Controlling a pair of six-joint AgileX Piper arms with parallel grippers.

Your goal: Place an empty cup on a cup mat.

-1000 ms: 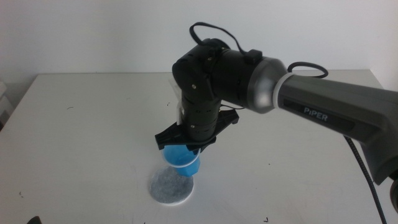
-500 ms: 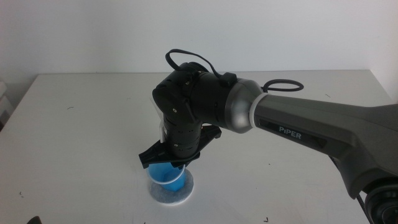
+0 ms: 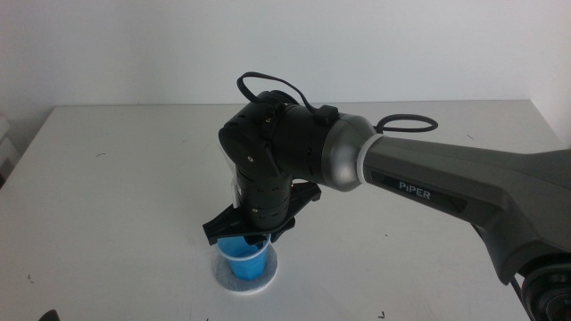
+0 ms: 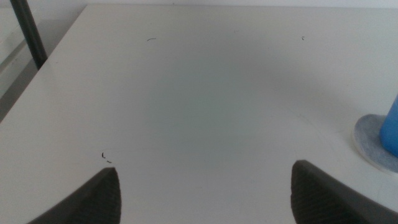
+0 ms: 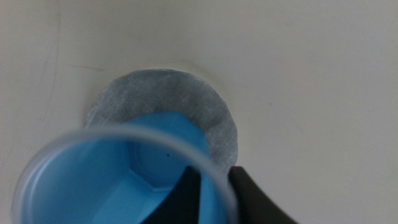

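Middle view: the right gripper (image 3: 248, 234) reaches in from the 3 o'clock side and hangs low over the table (image 3: 107, 160), jaws pointing down. It is letting go of the cup's rim. The cup stands upright, long axis vertical, directly over the cup mat (image 3: 259, 283), which shows as a pale crescent under the cup from 3 to 9 o'clock. The base already touches the mat. The left arm is out of this view.

Left wrist view: the left gripper (image 4: 208, 190) waits low over bare table with jaws spread wide and nothing between them. The cup (image 4: 393, 127) and the cup mat (image 4: 373, 140) appear at the far edge of this picture, at about 3 o'clock from the jaws and well apart from them.

Right wrist view: the camera looks straight down into the cup (image 5: 124, 174). One jaw lies inside the rim and one outside, parting from the wall. The blue interior is empty. The cup mat (image 5: 186, 93) shows beyond the rim from 10 to 3 o'clock, so the cup appears offset toward 6 o'clock from the mat's centre.

Judgement: the coming move turns on this vertical alignment; the right arm is the nearer one, and release is already under way, with the base on the mat.
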